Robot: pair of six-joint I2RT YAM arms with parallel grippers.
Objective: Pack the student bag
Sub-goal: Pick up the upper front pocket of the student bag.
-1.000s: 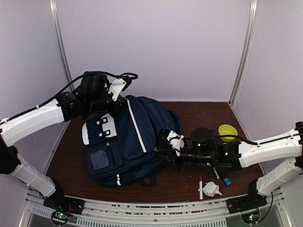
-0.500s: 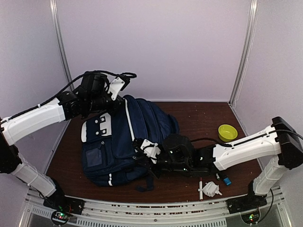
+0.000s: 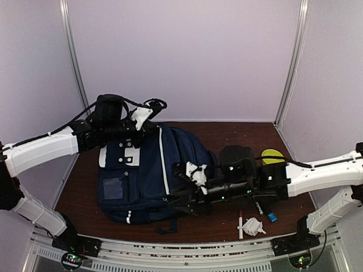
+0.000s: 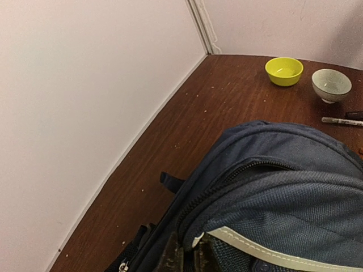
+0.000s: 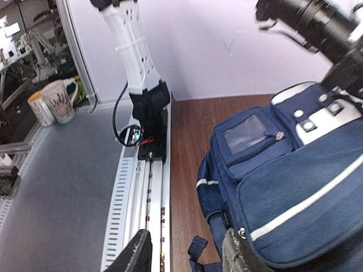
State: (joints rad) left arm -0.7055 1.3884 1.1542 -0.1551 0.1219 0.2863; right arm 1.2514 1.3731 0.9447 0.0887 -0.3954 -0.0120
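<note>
Pinching the large navy blue fabric backpack (image 3: 142, 175), the left end effector (image 4: 186, 256) may slip — should the spread right end effector (image 5: 187, 252) shove it.

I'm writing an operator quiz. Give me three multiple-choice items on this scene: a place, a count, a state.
1. Where is the yellow bowl? A) on the table, right of the bag B) inside the bag C) on top of the bag
2. How many bowls show in the left wrist view? A) one B) two C) three
3. How are the right fingers? A) open B) shut on a pen C) shut on a bowl
1 A: it stands on the wood. 2 B: yellow bowl and grey bowl. 3 A: wide apart in the right wrist view.
</note>
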